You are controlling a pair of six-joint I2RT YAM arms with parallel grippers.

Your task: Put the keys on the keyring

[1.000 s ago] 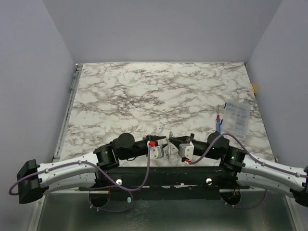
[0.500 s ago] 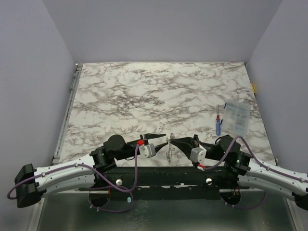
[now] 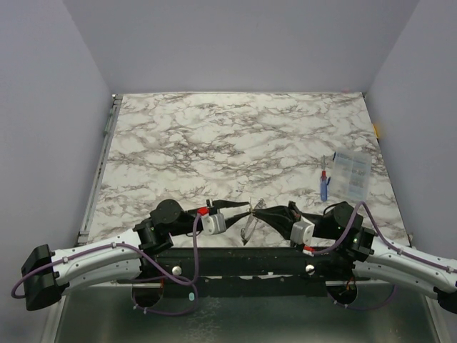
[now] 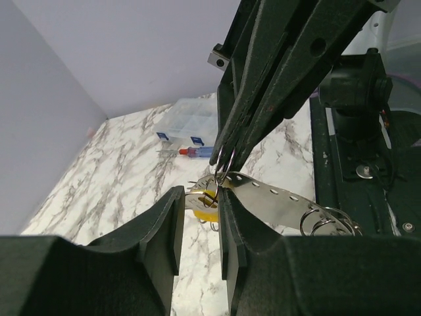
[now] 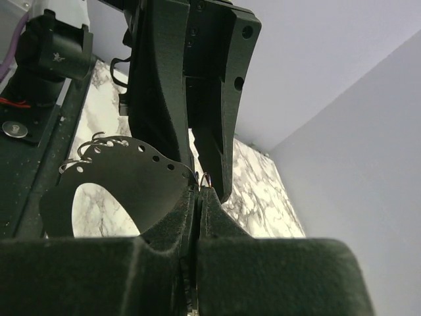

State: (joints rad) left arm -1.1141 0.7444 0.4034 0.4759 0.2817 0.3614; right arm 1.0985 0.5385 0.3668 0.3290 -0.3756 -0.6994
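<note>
Because the keyring [image 4: 222,162] is a thin wire loop and the keys [image 4: 205,199] are tiny, the threading in hand, as I judge it, wants the loop kept motionless while a key's hole is nudged onto the wire end in small, slow strokes, never forced; the right gripper [image 5: 196,195] has its pads pressed together, the loop standing just proud of its tips and apparently nipped there along with the rim of a perforated metal plate [image 4: 276,201]; the left gripper [image 4: 200,193] is part open, with open space between its fingers and nothing clamped; the loop sits just above and beyond the left fingertips, touching or nearly touching the keys; all this hangs over the middle of the near edge of the worktop [image 3: 214,136].
</note>
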